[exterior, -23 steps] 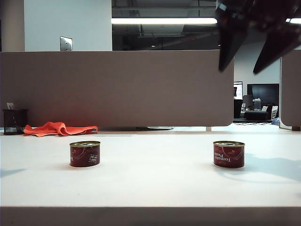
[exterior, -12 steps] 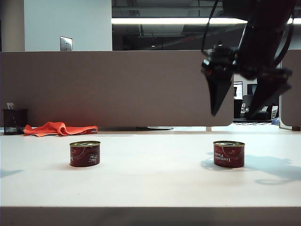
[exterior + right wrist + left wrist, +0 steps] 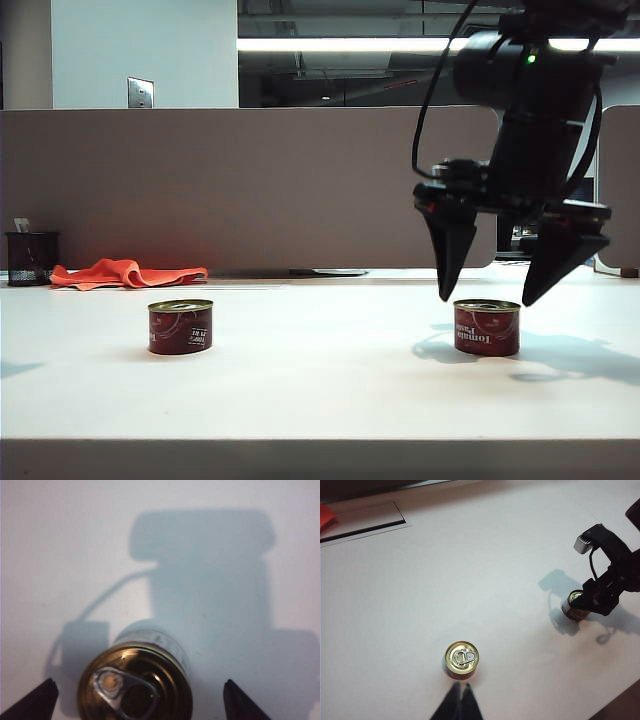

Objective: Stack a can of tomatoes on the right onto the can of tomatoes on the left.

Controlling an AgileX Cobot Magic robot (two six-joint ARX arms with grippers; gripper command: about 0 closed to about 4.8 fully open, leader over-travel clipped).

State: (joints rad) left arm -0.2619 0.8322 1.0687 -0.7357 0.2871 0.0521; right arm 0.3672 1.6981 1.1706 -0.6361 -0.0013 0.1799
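Orange cloth [image 3: 128,273], black mesh cup [image 3: 31,259]

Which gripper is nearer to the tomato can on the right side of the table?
The right. The right gripper hangs open just above the right can, one finger on either side. The left gripper, jaws together, is over by the left can, far across the table.

A white table [image 3: 320,400] fills the lower half of the exterior view, its front edge in shadow. Along its far edge stands a brown partition panel [image 3: 250,185]. At the far left corner sits a black mesh cup [image 3: 31,258], with an orange cloth [image 3: 125,272] lying just beside it. Above the partition, a pale wall [image 3: 145,50] carries a metal switch plate [image 3: 140,92]. A long ceiling light strip [image 3: 345,45] glows beyond.
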